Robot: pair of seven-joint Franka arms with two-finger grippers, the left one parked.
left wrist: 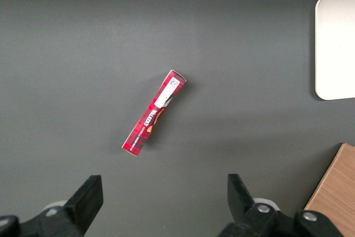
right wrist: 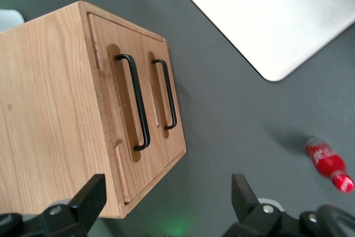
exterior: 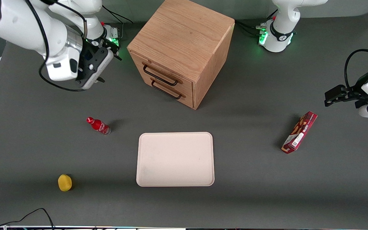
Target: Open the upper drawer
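Observation:
The wooden cabinet [exterior: 180, 41] stands on the grey table, its two drawers facing the front camera at an angle. The upper drawer [exterior: 168, 71] has a long black bar handle [exterior: 160, 75] and sits flush with the cabinet front, as does the lower drawer [exterior: 174, 92]. In the right wrist view the upper drawer's handle [right wrist: 136, 101] lies beside the lower one [right wrist: 166, 95]. My gripper [exterior: 100, 79] hangs above the table beside the cabinet, toward the working arm's end, apart from both handles. It is open and empty [right wrist: 166, 192].
A white tray [exterior: 175, 159] lies nearer the front camera than the cabinet. A red bottle [exterior: 98, 125] lies below my gripper, and a yellow object [exterior: 65, 182] is nearer still. A red snack box [exterior: 299, 132] lies toward the parked arm's end.

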